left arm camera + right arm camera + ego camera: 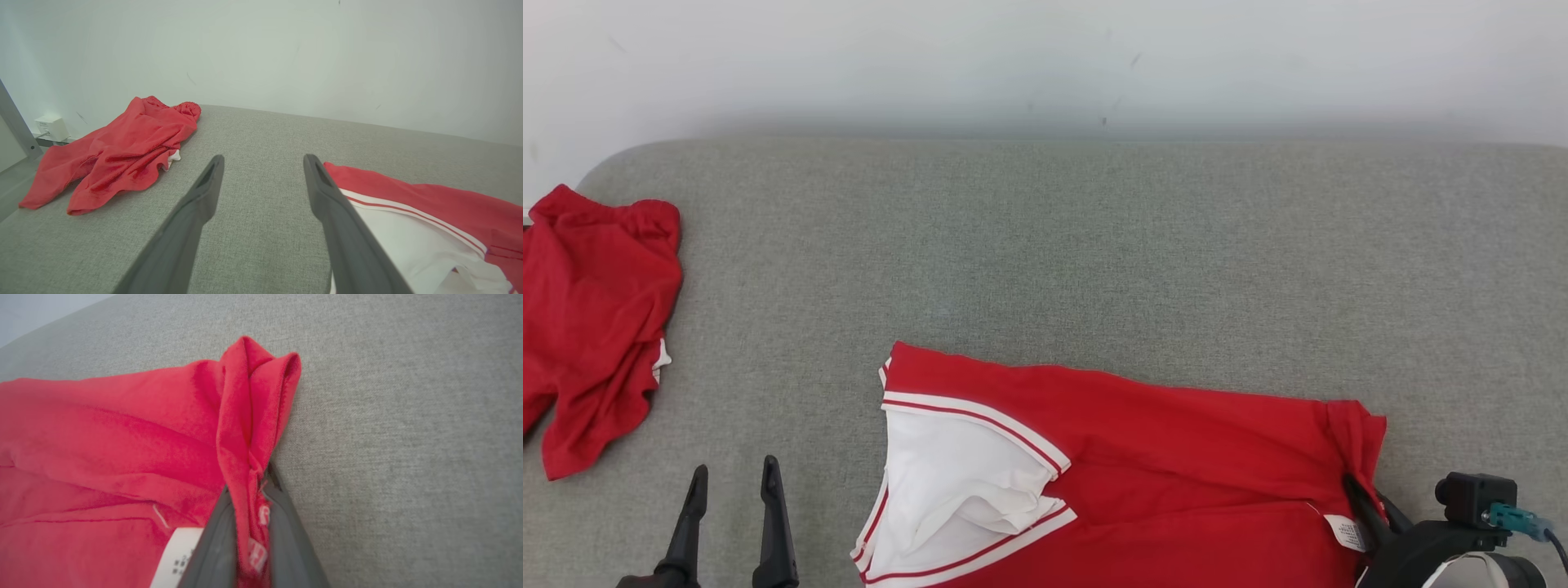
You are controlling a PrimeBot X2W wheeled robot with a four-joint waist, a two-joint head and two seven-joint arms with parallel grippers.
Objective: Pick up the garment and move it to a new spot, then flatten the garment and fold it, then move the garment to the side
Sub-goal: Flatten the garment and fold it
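Soft, light red-and-white garment (1176, 441) lies at six o'clock on the grey fabric surface (1045, 245). Jaws of the right gripper (1368, 500) pinch its four-o'clock corner, while the left gripper (734, 490), at seven o'clock, stands open. The limp cloth will likely sag, so it is best lifted by its corners.

The flat red knit garment (1176, 457) is a bright, even red. Its plain white inset panel (947, 474) is edged by a white trim band (980, 416) that carries one thin red stripe. Its small sewn-in label (1347, 532) is white with fine dark print. The crumpled red cloth garment (592, 310) is the same red, with a small scrap of white at its edge. The woven fabric surface (1094, 245) is a flecked greenish grey, and the smooth wall (1013, 57) is off-white. The left gripper (734, 467) has matt dark grey fingers, as does the right gripper (250, 486). A teal plug (1507, 516) adjoins the black camera housing (1474, 490)
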